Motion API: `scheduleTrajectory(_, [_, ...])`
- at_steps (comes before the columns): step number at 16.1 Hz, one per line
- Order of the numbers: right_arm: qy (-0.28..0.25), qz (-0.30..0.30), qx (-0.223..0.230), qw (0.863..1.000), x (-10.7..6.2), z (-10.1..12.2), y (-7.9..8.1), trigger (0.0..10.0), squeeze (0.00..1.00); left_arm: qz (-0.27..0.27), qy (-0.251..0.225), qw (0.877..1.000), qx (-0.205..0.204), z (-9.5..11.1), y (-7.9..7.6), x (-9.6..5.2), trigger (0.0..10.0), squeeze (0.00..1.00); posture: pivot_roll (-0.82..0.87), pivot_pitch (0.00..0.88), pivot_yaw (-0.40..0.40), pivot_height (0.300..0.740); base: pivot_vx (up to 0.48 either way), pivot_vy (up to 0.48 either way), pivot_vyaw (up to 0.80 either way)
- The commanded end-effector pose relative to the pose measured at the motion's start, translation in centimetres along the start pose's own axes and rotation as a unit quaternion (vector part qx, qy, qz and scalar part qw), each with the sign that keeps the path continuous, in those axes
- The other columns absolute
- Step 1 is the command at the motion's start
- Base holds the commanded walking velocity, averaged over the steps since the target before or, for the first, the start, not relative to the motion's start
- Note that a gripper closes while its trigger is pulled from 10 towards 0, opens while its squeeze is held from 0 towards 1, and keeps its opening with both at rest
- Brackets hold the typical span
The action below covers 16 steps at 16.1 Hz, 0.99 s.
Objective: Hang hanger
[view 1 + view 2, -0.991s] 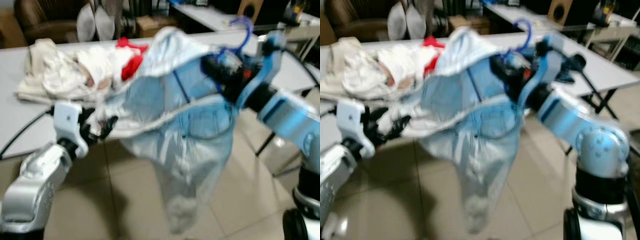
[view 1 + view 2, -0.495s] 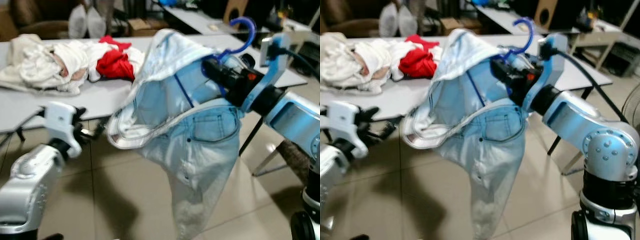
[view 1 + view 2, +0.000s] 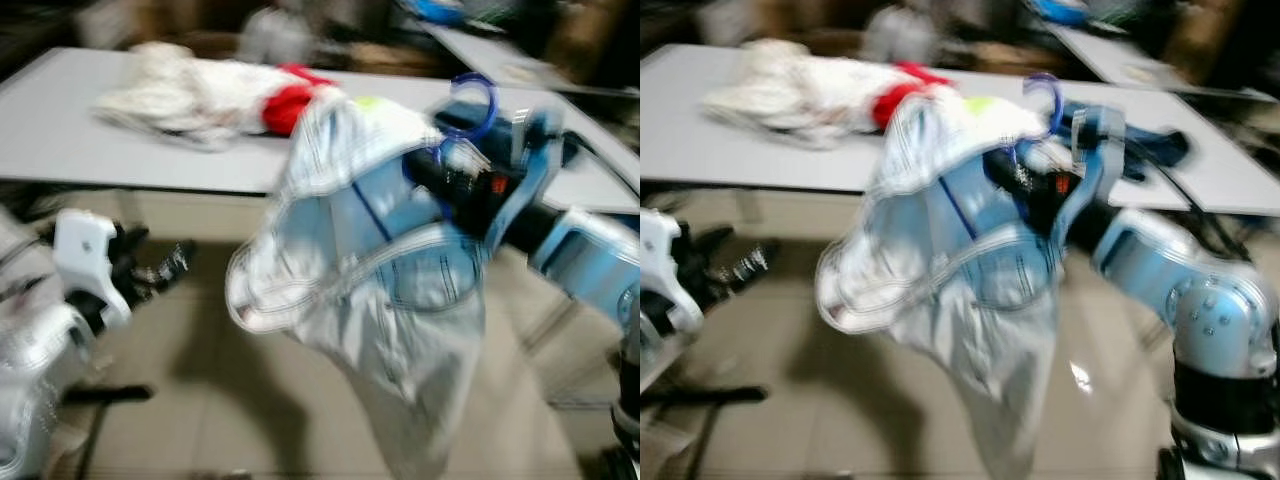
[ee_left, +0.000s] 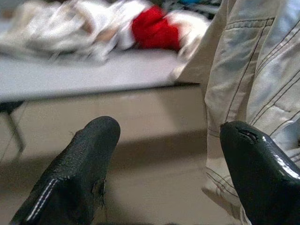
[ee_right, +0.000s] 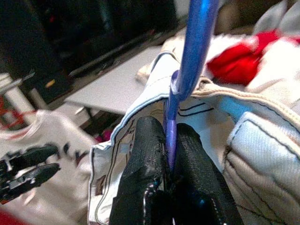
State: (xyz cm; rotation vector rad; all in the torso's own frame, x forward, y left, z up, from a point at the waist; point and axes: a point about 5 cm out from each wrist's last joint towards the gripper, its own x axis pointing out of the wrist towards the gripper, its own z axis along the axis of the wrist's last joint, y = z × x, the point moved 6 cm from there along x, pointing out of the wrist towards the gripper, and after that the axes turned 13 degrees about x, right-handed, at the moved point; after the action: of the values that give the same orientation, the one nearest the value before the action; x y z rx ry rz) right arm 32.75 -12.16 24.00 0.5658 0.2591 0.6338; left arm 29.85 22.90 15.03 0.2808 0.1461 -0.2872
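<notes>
Hanger (image 5: 185, 70), blue, was pinched at the stem between my right fingers (image 5: 149, 154), held up at chest height with the pale denim jacket (image 3: 370, 280) draped on it and hanging toward the floor (image 3: 180, 400). My left gripper (image 4: 164, 173) was low, near the jacket's hem, with its fingers spread wide and empty. Risk as I judged it: the thin stem could twist or slip in the pinch under the jacket's weight, or the hem could drag and snag. Views were blurred. Desk (image 3: 120, 150) with the clothes pile (image 3: 210, 85) ran just behind; open floor lay below and to the left.
</notes>
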Motion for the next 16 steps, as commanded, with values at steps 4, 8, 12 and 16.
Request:
scheduleTrajectory(4, [0.046,-0.024,-0.026,0.998,-0.3,-3.1,-2.1,10.0,0.00,-0.020,0.028,0.999,0.001,-2.2,-2.6,0.6,10.0,0.00,-0.12,0.000,-0.065,0.740,0.000,0.000,0.78])
scheduleTrajectory(8, [0.084,-0.075,-0.069,0.991,-0.9,-5.5,-5.1,10.0,0.00,-0.021,0.051,0.998,0.008,-3.8,-4.1,1.1,10.0,0.00,-0.11,0.000,-0.068,0.740,0.000,0.000,0.78])
scheduleTrajectory(12, [0.094,-0.075,-0.119,0.986,0.0,-8.1,-5.6,10.0,0.00,0.034,0.061,0.998,-0.002,-4.8,-3.7,1.4,10.0,0.00,-0.11,0.000,-0.090,0.740,0.000,0.000,0.78])
scheduleTrajectory(16, [0.083,-0.067,-0.169,0.980,0.0,-8.9,-5.9,10.0,0.00,0.042,0.061,0.997,0.001,-5.1,-4.0,1.8,10.0,0.00,-0.10,0.000,-0.085,0.740,0.000,0.000,0.78])
